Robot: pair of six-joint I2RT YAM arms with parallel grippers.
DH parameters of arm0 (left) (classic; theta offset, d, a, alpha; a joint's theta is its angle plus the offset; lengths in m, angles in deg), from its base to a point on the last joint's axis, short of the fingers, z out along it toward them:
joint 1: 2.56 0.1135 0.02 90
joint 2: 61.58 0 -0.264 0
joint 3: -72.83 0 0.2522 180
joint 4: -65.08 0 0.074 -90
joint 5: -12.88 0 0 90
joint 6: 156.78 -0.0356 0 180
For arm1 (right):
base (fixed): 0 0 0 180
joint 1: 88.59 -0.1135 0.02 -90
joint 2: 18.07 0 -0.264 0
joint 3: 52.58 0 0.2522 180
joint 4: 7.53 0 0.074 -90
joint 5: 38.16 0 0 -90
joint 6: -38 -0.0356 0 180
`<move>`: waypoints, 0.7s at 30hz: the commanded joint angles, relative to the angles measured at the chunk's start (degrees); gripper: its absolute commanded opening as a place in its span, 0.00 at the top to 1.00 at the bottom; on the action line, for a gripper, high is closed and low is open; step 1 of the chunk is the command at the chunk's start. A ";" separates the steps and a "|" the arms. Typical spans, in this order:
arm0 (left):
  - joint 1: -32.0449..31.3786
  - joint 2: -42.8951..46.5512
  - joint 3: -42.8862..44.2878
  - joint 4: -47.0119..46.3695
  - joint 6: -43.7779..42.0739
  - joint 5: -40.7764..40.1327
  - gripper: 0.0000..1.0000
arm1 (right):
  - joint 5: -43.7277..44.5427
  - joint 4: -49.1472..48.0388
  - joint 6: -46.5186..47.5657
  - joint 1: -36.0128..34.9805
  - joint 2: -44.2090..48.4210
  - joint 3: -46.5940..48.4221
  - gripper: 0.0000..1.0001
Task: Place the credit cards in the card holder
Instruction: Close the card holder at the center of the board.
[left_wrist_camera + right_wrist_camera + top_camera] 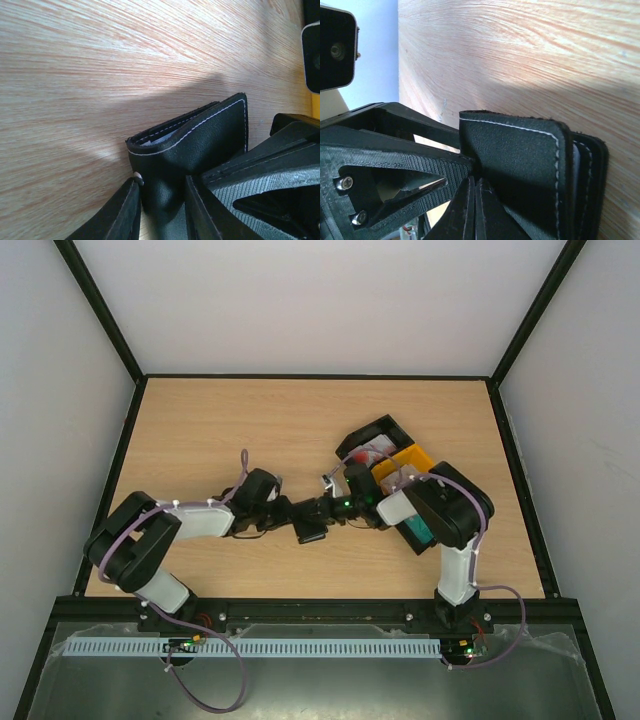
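Observation:
The black card holder [312,528] is at mid-table where both arms meet. In the left wrist view the card holder [200,135] stands on edge, white stitching on top, a pale sliver showing in its slot. My left gripper [161,192] is opening around its lower part, one finger on each side. My right gripper [476,187] is shut, its tips pressed together against the holder's [520,160] lower corner; whether a flap lies between them is hidden. Red-and-white credit cards [368,452] lie in the black bin, and a teal one [420,528] shows under the right arm.
Joined black bin [385,427] and yellow bin [414,458] sit right behind the right gripper. Black frame rails border the wooden table [230,430]. The two grippers are almost touching each other over the holder.

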 commanded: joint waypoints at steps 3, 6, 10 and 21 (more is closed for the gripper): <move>-0.08 0.96 0.28 8.31 -2.84 -4.23 0.68 | 10.33 23.00 6.97 1.29 6.24 2.27 0.92; 0.25 4.38 1.93 9.67 -4.40 -4.50 0.60 | 13.14 30.28 10.04 1.34 13.88 7.04 0.74; 0.93 10.50 4.33 13.41 -6.97 -6.80 0.46 | 21.77 40.72 14.32 1.21 22.69 12.22 0.60; 2.39 37.06 13.80 30.21 -19.84 -24.77 0.00 | 62.03 60.11 18.47 1.18 55.76 11.71 0.26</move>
